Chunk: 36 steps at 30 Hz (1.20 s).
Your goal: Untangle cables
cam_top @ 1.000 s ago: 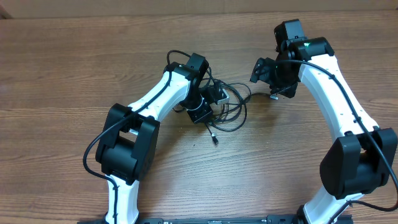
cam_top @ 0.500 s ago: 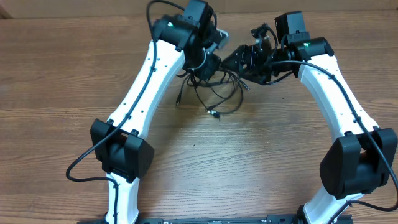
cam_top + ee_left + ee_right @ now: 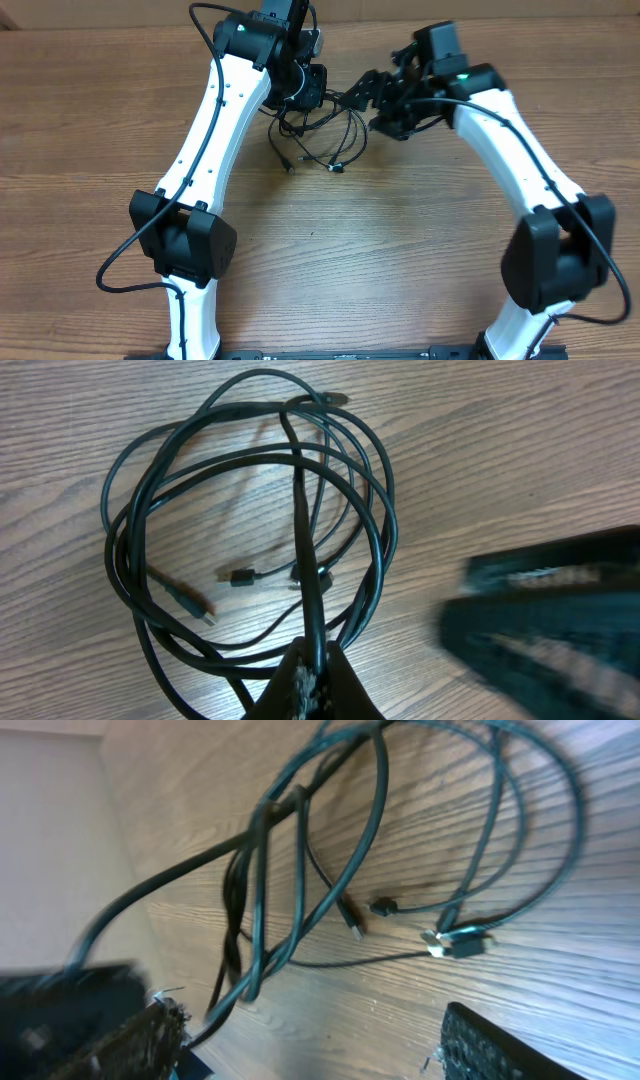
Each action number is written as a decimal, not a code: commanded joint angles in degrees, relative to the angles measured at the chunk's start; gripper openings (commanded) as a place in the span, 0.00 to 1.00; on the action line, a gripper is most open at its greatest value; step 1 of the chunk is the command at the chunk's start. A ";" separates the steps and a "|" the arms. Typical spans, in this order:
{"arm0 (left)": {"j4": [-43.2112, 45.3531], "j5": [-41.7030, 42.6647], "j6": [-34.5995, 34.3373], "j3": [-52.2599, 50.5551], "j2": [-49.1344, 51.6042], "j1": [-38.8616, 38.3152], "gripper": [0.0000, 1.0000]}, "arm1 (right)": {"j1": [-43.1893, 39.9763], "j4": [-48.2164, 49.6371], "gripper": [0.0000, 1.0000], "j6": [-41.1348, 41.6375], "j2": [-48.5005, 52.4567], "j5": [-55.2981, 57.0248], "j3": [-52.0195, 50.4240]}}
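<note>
we see the left gripper clenched on a strand of the black cables, with the bundle at about 12 o'clock on the wooden table. the right gripper sits just beside it toward 1 o'clock, released and gaping, gripping nothing, strands passing close by one finger. loose loops and small plug ends rest on the wood below both grippers.

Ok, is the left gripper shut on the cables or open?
Shut on the cables: in the left wrist view the left gripper pinches a single black strand, its fingertips meeting with no gap.
</note>
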 commanded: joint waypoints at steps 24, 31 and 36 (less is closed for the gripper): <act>4.63 -0.11 0.55 8.98 -18.10 5.64 0.04 | -1.33 -5.53 0.42 6.23 11.21 18.69 -2.10; 2.54 -2.16 1.66 8.98 -24.87 8.94 0.04 | -1.97 -5.70 0.42 3.52 11.21 18.99 -3.48; -4.22 -14.45 1.01 8.76 -24.52 9.07 0.04 | -2.54 -5.68 0.40 -3.91 11.13 15.52 -2.93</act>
